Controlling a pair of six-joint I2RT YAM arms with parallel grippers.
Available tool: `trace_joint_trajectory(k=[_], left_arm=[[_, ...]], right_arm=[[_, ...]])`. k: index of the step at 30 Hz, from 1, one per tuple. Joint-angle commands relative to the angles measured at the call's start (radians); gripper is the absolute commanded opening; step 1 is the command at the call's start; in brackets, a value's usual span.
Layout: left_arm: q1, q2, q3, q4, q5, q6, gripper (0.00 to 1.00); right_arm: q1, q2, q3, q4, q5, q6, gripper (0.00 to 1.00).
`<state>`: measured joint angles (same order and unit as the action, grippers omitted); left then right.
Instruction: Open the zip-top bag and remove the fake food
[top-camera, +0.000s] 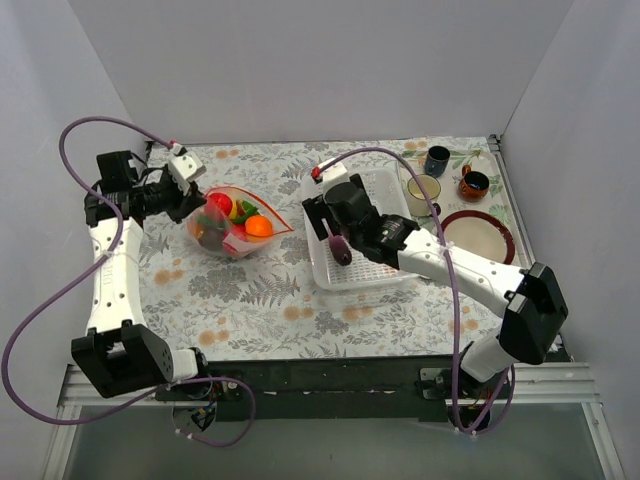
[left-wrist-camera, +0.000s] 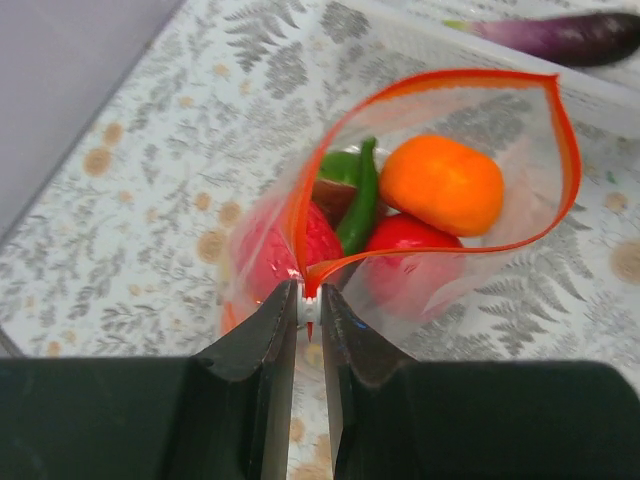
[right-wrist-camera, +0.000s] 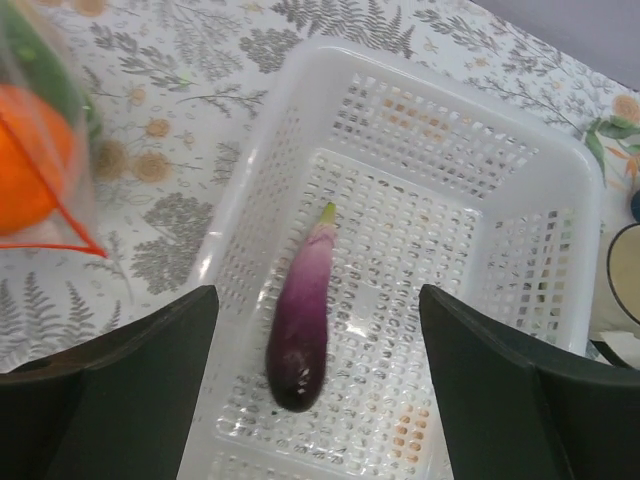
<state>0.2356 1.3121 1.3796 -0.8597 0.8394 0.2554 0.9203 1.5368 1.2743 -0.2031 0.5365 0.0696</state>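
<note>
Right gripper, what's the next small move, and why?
Probably swing the right gripper from the basket toward the zip-top bag: its jaws are open, the eggplant lies in the basket, and the left gripper pinches the bag's mouth open with fake food inside.

A white perforated basket (top-camera: 392, 190) sits right of the tabletop's centre on a floral cloth (top-camera: 250, 290). Three mugs, dark blue (top-camera: 436, 160), cream (top-camera: 422, 189) and brown (top-camera: 473, 184), cluster at the far right corner, with a brown-rimmed plate (top-camera: 488, 232) by the right edge.

The left arm (top-camera: 108, 270) and right arm (top-camera: 470, 268) are built of white links joined by black motor housings. A thin purple cable (top-camera: 64, 135) loops along each to a white connector at the wrist. The left gripper (left-wrist-camera: 308, 300) and right gripper (right-wrist-camera: 318, 340) have matte black, wedge-shaped fingers (left-wrist-camera: 250, 390) with flat inner faces.
</note>
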Motion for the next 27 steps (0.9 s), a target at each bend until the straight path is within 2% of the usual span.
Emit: trace_joint_trajectory(k=[1,2,4,5,7,8,10,16,21,22,23,27], left_arm=[[0.002,-0.062,-0.115,-0.202,0.059,0.117,0.05],[0.001,-0.063,-0.137,-0.231,0.069,0.13,0.06],[0.002,-0.07,-0.195,-0.308,0.093,0.188,0.06],[0.001,-0.073,-0.211,-0.321,0.096,0.194,0.07],[0.002,-0.08,-0.244,-0.346,0.11,0.206,0.07],[0.001,-0.083,-0.254,-0.354,0.115,0.212,0.08],[-0.001,-0.08,-0.258,-0.377,0.13,0.226,0.08],[-0.004,-0.074,-0.243,-0.41,0.136,0.24,0.08],[-0.002,-0.07,-0.243,-0.491,0.141,0.312,0.08],[-0.004,-0.07,-0.243,-0.505,0.141,0.329,0.09],[-0.004,-0.07,-0.246,-0.519,0.141,0.341,0.09],[-0.002,-0.074,-0.261,-0.526,0.125,0.343,0.09]], right_arm=[[0.095,-0.052,0.052,0.062,-0.056,-0.014,0.85],[0.11,-0.049,0.062,0.071,-0.062,-0.011,0.75],[0.159,-0.029,0.083,0.082,-0.081,-0.011,0.62],[0.178,-0.021,0.088,0.088,-0.082,-0.01,0.46],[0.221,0.003,0.1,0.106,-0.092,-0.01,0.25],[0.232,0.012,0.102,0.114,-0.104,-0.004,0.1],[0.253,0.04,0.106,0.134,-0.124,0.004,0.02],[0.276,0.077,0.065,0.194,-0.228,0.036,0.01],[0.276,0.121,0.033,0.255,-0.227,0.032,0.03],[0.276,0.141,0.034,0.264,-0.228,0.016,0.07],[0.276,0.154,0.04,0.274,-0.23,0.01,0.17],[0.278,0.238,0.097,0.258,-0.237,-0.017,0.42]])
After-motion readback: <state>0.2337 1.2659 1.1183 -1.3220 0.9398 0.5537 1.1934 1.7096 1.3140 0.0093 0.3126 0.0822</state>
